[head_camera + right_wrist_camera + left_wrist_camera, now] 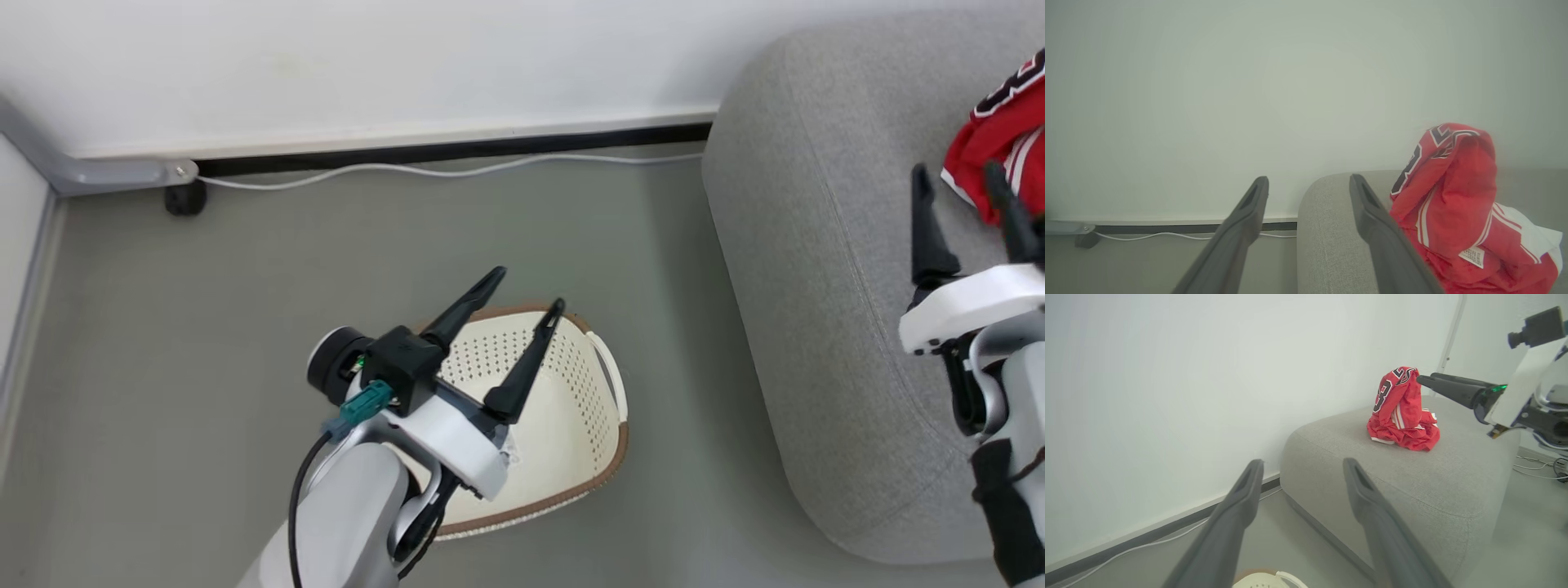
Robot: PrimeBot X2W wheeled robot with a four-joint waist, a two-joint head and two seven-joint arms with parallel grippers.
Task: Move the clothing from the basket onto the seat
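The clothing (pixel 1000 135) lies on the seat (pixel 816 245), at the upper right of the head view, bunched into a red heap. In the left wrist view the heap stands as an upright peak with its top folded over and its hem spread on the grey cushion. Whether a second, plain red piece is folded inside it I cannot tell.

The right hand (pixel 957 171) is the nearer one. Its fingers are spread and released, holding nothing. In the right wrist view the heap sits to the right of the right-side finger, outside the gap and touching or just beside it. In the left wrist view the fingertips reach the peak's top. Any further move on the heap would, I judge, need the hand to swing toward that side first.

The left hand (pixel 529 290) is well apart from the heap, hovering over the basket (pixel 571 408) at the lower middle of the head view, fingers spread and empty. What shows of the basket's floor holds no fabric, though the arm hides part of it.

The jersey has black lettering edged in white. A "3" can be read in the left wrist view, but the rest is folded away. A white care tag (pixel 1472 256) shows in the right wrist view, its print too small to read.
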